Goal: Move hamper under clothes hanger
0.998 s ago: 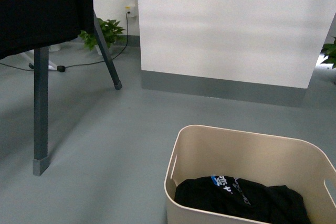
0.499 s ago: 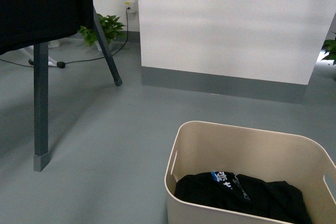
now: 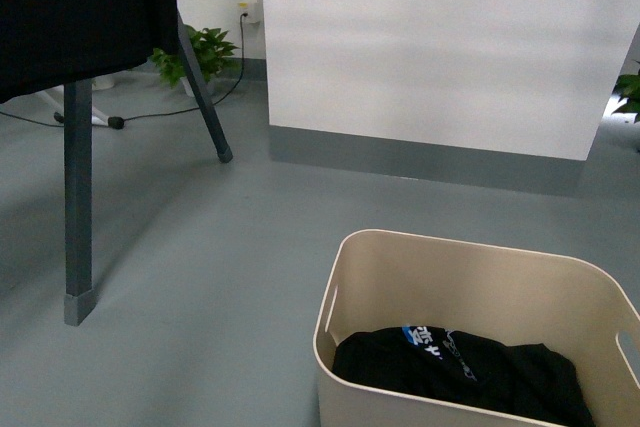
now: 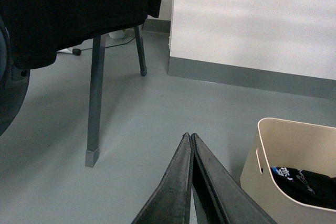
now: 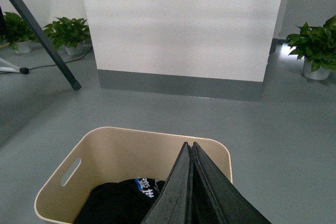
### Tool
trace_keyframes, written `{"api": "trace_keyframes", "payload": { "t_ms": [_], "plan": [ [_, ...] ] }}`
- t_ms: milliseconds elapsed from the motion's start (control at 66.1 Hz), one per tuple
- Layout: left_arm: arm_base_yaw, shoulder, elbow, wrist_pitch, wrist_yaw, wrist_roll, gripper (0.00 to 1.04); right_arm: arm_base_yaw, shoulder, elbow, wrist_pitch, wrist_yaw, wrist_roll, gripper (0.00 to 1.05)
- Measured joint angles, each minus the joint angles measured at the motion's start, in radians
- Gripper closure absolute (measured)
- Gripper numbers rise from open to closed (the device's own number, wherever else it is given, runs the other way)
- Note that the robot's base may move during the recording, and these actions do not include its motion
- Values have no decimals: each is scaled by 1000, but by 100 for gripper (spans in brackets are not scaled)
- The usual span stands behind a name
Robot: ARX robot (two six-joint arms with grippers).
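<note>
hamper (image 5: 131,153) seemingly below right end effector (image 5: 189,148)

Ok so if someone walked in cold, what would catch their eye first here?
Probably the beige hamper on the grey floor at the front view's lower right, with a black garment crumpled inside. Next, the dark grey clothes hanger at left, a big black cloth draped over it. In both wrist views the fingers are pressed shut, holding nothing.

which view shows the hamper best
The right wrist view: the hamper shows three walls, a slot handle and the black clothes inside, though the shut right gripper covers part. The front view cuts off its bottom and right corner. The left wrist view catches only one end beside the shut left gripper.
</note>
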Motion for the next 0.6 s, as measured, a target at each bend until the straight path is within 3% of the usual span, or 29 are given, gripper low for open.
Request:
{"api": "trace_keyframes", "payload": {
  "t_ms": [605],
  "plan": [
    [0,-184,0,-183,0,0,101,0,-201,0,-197,0,0,103]
  ]
}}
